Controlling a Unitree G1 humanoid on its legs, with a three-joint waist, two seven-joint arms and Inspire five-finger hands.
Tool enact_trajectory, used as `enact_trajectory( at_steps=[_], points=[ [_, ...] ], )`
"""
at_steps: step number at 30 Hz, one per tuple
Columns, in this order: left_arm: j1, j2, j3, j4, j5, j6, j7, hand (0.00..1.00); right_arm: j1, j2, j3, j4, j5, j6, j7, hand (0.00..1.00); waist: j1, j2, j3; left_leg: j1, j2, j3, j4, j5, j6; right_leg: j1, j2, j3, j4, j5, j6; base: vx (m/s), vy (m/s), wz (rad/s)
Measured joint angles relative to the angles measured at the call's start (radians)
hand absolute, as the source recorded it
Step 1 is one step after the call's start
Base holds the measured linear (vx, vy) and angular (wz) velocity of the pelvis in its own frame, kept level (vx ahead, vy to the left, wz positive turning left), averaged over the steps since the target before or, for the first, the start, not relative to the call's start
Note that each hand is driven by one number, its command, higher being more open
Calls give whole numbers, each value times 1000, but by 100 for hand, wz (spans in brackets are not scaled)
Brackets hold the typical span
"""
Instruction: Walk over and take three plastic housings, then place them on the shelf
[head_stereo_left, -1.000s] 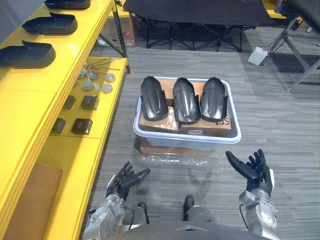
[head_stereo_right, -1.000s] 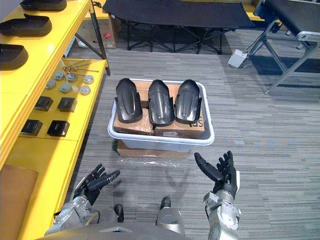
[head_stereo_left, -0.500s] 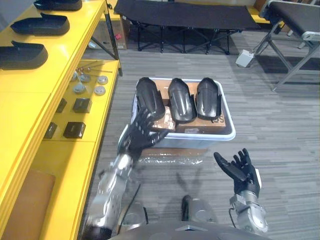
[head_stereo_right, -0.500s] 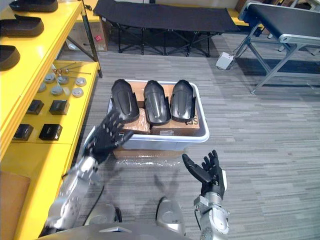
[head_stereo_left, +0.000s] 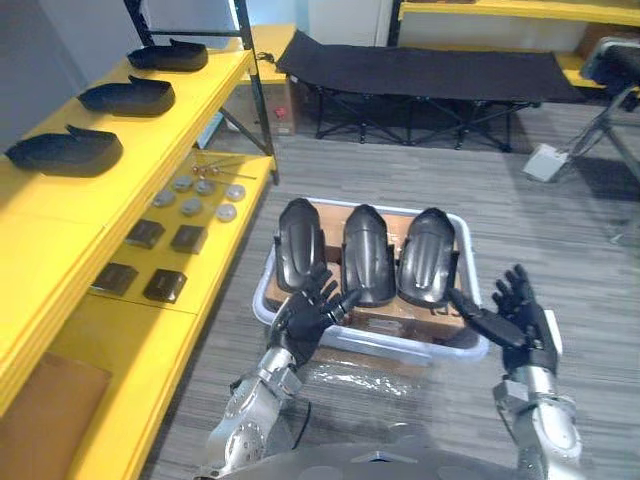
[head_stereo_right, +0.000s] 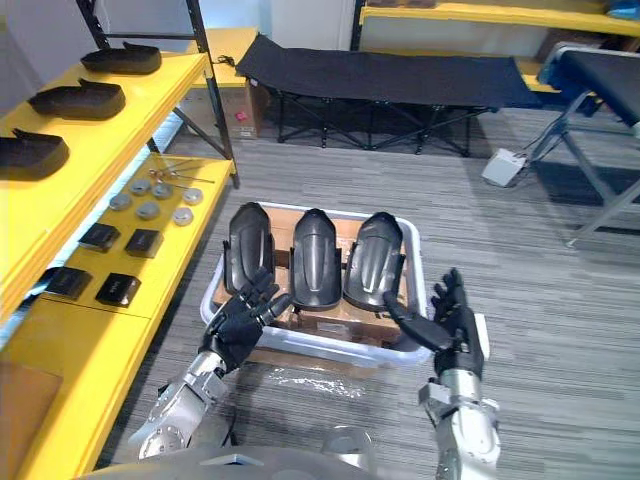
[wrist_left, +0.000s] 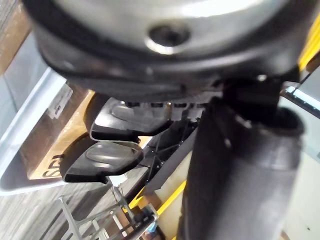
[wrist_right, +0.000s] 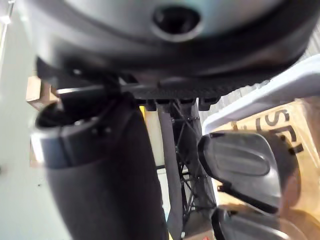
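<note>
My left robot hand (head_stereo_left: 305, 318), fingers spread wide, is close by the near end of the leftmost long black plastic housing (head_stereo_left: 298, 245), which points straight away from me in the pale plastic tub (head_stereo_left: 400, 345).

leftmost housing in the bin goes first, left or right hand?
Left. The left hand is open and right in front of the leftmost housing, at the near left edge of the bin. The yellow shelf is on that side too. The right hand, also open, sits by the rightmost housing.
</note>
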Motion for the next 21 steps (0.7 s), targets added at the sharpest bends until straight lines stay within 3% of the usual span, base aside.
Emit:
enact_trajectory(
  at_steps=[1, 3, 8, 13, 17, 21],
  points=[
    [-1, 8, 3, 1, 36, -6, 8, 100, -25, 5, 5, 27, 1, 4, -33, 100, 7, -6, -1, 8, -10, 6, -26, 37, 13, -12, -3, 27, 9, -3, 5, 111, 92, -38],
    [-6, 18, 5, -1, 97, -6, 23, 100, -28, 20, 11, 27, 1, 5, -77, 100, -3, -7, -3, 9, -28, 11, -43, 38, 14, -24, -10, 35, 13, -3, 4, 90, 71, -19],
    [-14, 78, 70, 1, 312, -9, 98, 100, -32, 51, -14, 65, -23, 33, -239, 100, -1, -51, 24, 4, -37, 26, -46, 39, 17, -21, -20, 47, -31, 28, 32, 31, 66, -4],
    [-9, 85, 160, -37, 356, -84, 155, 100, -100, 44, -120, 108, -43, 33, -338, 100, 2, -48, 31, -19, -34, 10, -52, 46, 28, 2, -7, 20, -117, 92, 36, -46, 37, 5],
    [-51, 88, 201, -137, 384, -169, 157, 100, -184, 32, -196, 129, -68, 55, -407, 100, 21, -51, 100, -86, -38, -7, -27, 60, 47, -4, -1, -1, -191, 157, 36, -144, 84, 10],
    [-105, 88, 233, -154, 386, -179, 159, 100, -260, 27, -204, 148, -65, 104, -420, 100, 35, -62, 158, -161, -42, -20, 10, 64, 51, -41, 2, -9, -219, 167, 40, -158, 61, 6]
  ],
)
